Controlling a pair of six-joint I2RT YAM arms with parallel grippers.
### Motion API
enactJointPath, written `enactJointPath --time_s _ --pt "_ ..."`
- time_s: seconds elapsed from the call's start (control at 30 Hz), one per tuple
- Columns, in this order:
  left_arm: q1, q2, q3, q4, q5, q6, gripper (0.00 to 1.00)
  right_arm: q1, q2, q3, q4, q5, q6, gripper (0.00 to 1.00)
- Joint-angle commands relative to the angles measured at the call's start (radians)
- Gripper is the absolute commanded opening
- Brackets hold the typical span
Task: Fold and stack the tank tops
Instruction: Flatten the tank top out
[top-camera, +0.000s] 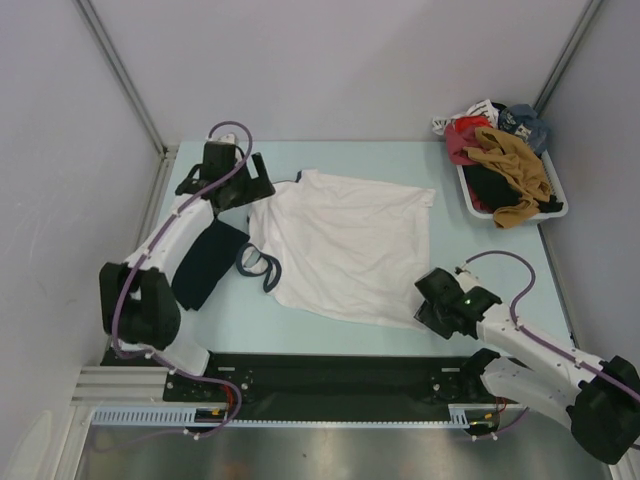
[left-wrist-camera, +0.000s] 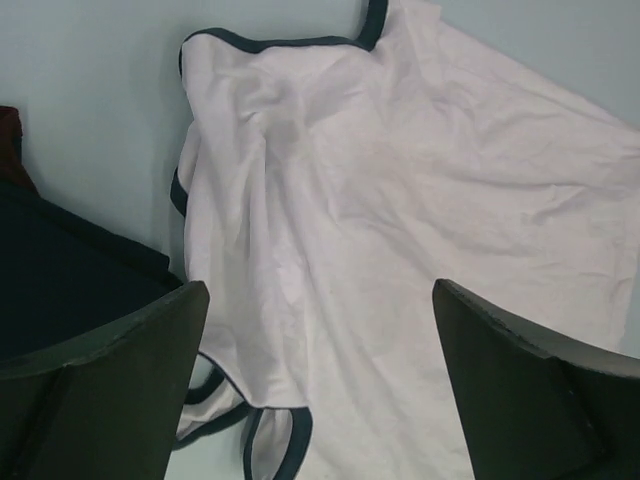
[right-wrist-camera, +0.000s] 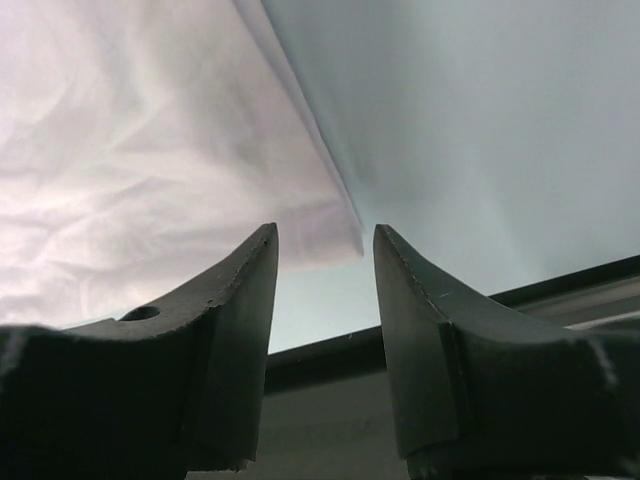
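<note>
From above: shows the white top (top-camera: 345, 245) spread flat on the table (top-camera: 330, 322), apparently laid out for folding, beside the dark top (top-camera: 205, 265), seemingly folded already. Finds the left gripper (top-camera: 238, 186) over the strap end and the right gripper (top-camera: 440, 300) at the near hem corner.

From the left wrist: hangs above the white top (left-wrist-camera: 400, 200), fingers wide apart, empty.

From the right wrist: faces the hem corner (right-wrist-camera: 335, 235), fingers parted, gripping nothing.
</note>
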Motion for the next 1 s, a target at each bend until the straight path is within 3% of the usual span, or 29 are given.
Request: enactJointPath --time_s 0.0,0.27,0.4,0.5,0.63,0.73,0.97 --pt "-0.034 -0.148 -0.096 0.004 0.012 0.019 1.00 0.033 -0.007 0.007 -0.021 0.010 0.098 0.48" --pt "-0.139 -0.427 -0.334 0.038 0.006 -0.031 1.00 0.073 0.019 -0.065 0.030 -0.033 0.181 0.47" --pt "-0.183 -0.535 -0.440 0.023 0.006 -0.032 1.00 0.063 -0.019 -0.051 -0.024 0.044 0.190 0.00" --pt "-0.223 -0.579 -0.509 0.017 0.009 -0.035 1.00 0.012 -0.062 -0.015 -0.103 0.098 0.173 0.00" --pt "-0.317 -0.627 -0.610 0.015 -0.006 -0.067 1.00 -0.144 -0.183 0.024 -0.220 0.170 0.086 0.00" --pt "-0.401 -0.632 -0.718 0.063 0.014 -0.115 0.98 -0.236 -0.231 0.004 -0.179 0.120 0.025 0.00" --pt "-0.571 -0.573 -0.874 0.184 0.003 -0.244 0.88 -0.275 -0.232 -0.002 -0.184 0.114 0.030 0.00"
